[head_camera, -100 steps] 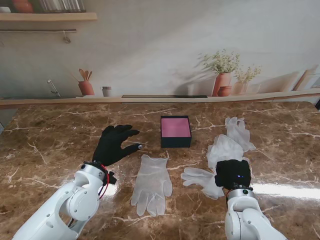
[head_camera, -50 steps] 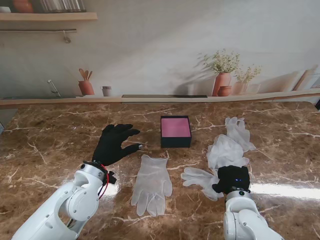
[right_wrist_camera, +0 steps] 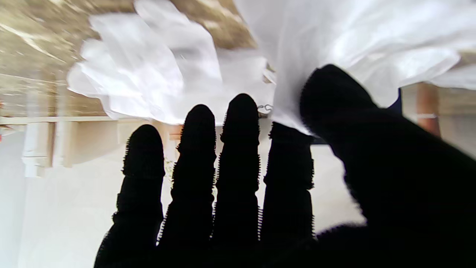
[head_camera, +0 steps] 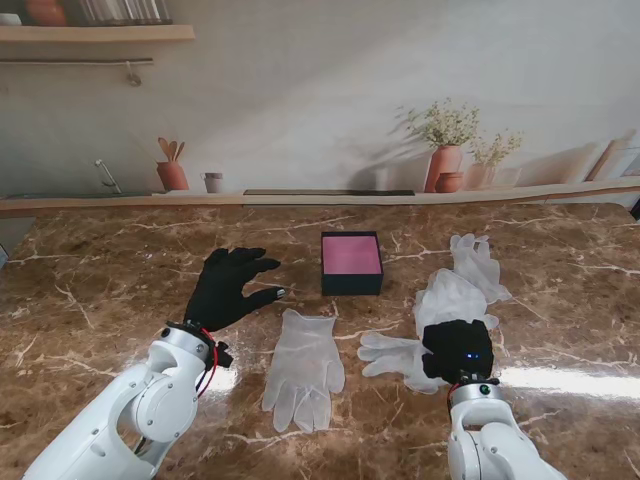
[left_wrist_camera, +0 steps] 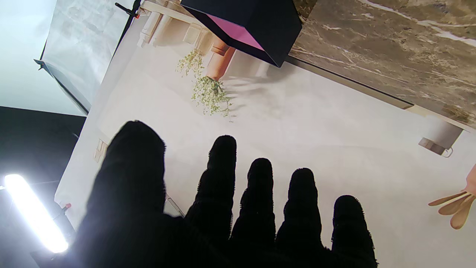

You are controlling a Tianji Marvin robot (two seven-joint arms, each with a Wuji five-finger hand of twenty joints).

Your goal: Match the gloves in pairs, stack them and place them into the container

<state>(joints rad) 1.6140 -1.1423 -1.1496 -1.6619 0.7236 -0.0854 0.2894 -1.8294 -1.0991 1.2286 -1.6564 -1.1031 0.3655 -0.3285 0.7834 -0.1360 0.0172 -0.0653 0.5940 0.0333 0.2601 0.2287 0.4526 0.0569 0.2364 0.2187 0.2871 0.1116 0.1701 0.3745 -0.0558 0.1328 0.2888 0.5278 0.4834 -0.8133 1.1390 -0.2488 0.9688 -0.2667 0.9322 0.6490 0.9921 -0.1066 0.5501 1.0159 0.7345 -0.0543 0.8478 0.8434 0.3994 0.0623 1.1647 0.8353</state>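
Observation:
Several translucent white gloves lie on the marble table. One glove (head_camera: 303,365) lies flat near the middle, nearer to me than the black container with a pink inside (head_camera: 351,262) (left_wrist_camera: 256,18). My left hand (head_camera: 228,288) (left_wrist_camera: 223,208), in a black cover, hovers open with fingers spread, left of the container. My right hand (head_camera: 458,348) (right_wrist_camera: 238,186) sits on a second glove (head_camera: 392,352) (right_wrist_camera: 334,33), whose edge is pinched between thumb and first finger. Two more gloves (head_camera: 450,298) (head_camera: 476,260) lie farther from me on the right; one of them (right_wrist_camera: 148,74) shows blurred in the right wrist view.
The table's back edge runs along a printed kitchen backdrop with pots (head_camera: 445,165) and a shelf. Both white forearms rise from the near corners. Bare marble (head_camera: 100,290) lies to the far left.
My right hand drew back toward me, then moved slightly away and left again, and the glove under it shifted with it. The left hand and the other gloves stayed put.

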